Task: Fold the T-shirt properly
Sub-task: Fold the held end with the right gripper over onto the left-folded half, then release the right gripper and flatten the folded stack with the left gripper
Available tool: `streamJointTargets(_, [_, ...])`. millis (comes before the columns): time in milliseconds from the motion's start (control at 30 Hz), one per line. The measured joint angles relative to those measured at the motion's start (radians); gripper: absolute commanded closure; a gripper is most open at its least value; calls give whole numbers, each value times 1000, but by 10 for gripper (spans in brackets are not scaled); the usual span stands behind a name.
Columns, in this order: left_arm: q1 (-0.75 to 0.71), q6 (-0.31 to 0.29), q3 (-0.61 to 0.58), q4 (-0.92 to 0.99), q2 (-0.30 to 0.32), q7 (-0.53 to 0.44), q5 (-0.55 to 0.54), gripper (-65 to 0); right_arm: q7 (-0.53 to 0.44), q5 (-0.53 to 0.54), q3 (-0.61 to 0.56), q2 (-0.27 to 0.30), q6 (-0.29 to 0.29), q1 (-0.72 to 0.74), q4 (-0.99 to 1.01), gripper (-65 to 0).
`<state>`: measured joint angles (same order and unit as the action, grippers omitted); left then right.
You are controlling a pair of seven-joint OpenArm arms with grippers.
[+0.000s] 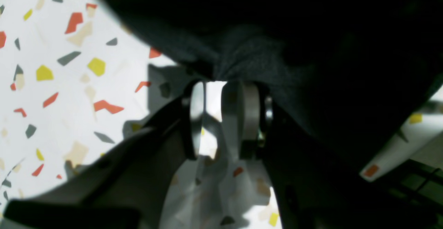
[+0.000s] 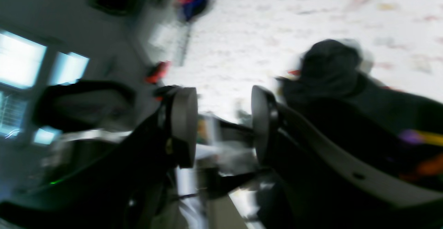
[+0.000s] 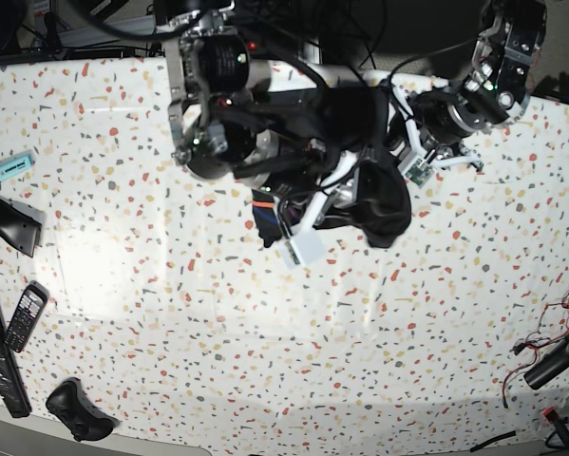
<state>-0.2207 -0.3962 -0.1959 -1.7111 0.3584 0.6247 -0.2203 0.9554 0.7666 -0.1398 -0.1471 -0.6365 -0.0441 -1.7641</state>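
Note:
The black T-shirt (image 3: pixel 374 195) lies bunched near the back middle of the speckled table (image 3: pixel 265 332), partly lifted. In the left wrist view its cloth (image 1: pixel 277 49) gathers to a point at the tips of my left gripper (image 1: pixel 214 83), which is part open; table shows between the pads lower down. My right gripper (image 2: pixel 224 128) stands open with nothing between its pads, and this view is blurred. The T-shirt (image 2: pixel 328 73) is just to its right, with a bit of coloured print (image 2: pixel 418 142) showing. In the base view the right arm (image 3: pixel 218 104) reaches over the shirt's left side.
A teal block (image 3: pixel 10 167) lies at the far left. Black handsets (image 3: pixel 26 316) and a black lump (image 3: pixel 75 410) sit at the front left. Cables (image 3: pixel 550 351) trail at the right edge. The table's edge (image 1: pixel 380 163) shows beside the left gripper.

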Motion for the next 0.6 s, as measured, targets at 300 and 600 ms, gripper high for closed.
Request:
streamJointTargets(300, [0, -1, 135, -1, 2, 3, -12, -164, 103, 135, -2, 0, -6, 59, 0, -250])
streamJointTargets(600, [-3, -10, 207, -223, 2, 36, -248, -164, 101, -113, 169, 17, -7, 121, 0, -250])
